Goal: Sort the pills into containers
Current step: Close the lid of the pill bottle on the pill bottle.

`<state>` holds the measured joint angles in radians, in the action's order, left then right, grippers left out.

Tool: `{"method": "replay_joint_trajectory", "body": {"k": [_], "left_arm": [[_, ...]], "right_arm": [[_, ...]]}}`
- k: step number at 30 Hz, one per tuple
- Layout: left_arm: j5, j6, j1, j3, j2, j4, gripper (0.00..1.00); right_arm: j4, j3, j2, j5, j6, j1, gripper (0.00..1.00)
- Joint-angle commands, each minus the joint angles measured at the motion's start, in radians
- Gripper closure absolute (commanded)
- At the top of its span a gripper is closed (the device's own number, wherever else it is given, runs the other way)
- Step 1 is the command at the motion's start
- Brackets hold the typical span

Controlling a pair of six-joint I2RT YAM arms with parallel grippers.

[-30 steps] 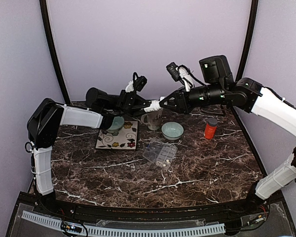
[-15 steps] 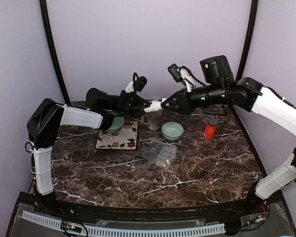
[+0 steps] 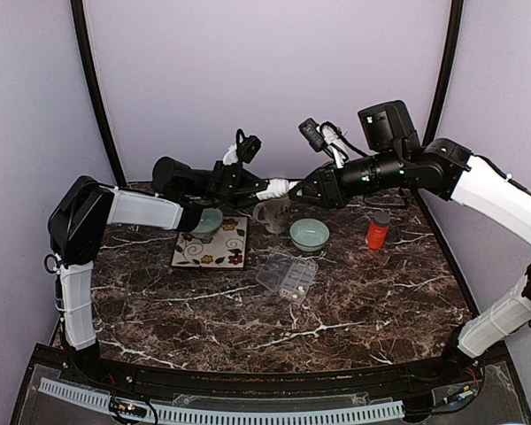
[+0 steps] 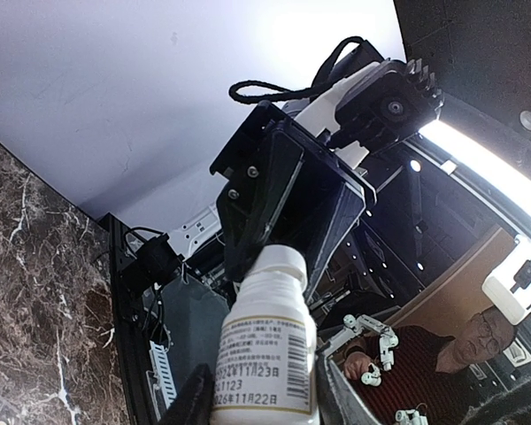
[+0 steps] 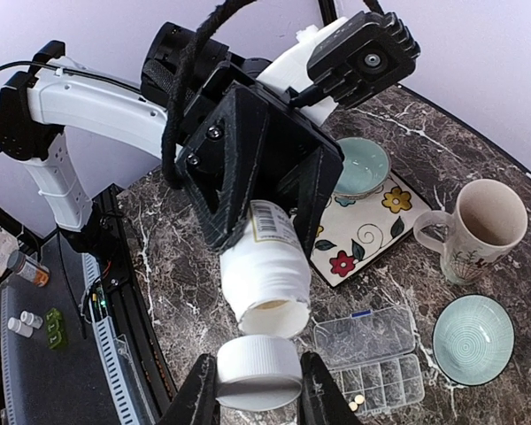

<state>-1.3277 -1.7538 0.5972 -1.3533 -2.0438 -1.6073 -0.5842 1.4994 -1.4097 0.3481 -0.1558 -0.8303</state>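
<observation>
Above the mug, your left gripper clamps a white bottle. Your right gripper pinches the cap, just off its mouth. The label reads 1123.

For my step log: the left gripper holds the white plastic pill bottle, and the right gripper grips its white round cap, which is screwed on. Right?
No, the white round cap is off: the right wrist view shows it in the right gripper, just off the open mouth of the white plastic pill bottle, which the left gripper holds.
</observation>
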Motion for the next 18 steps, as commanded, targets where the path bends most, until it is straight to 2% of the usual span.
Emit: {"method": "replay_joint_trajectory", "body": {"k": [1,18], "left_arm": [[-0.011,0.014,-0.004,-0.002,0.051,-0.131,1.0],[-0.027,0.0,-0.003,-0.007,0.053,-0.131,1.0]], "right_arm": [[0.024,0.024,-0.006,0.031,-0.009,0.005,0.95],[0.042,0.056,-0.052,0.021,0.004,0.005,0.95]]}}
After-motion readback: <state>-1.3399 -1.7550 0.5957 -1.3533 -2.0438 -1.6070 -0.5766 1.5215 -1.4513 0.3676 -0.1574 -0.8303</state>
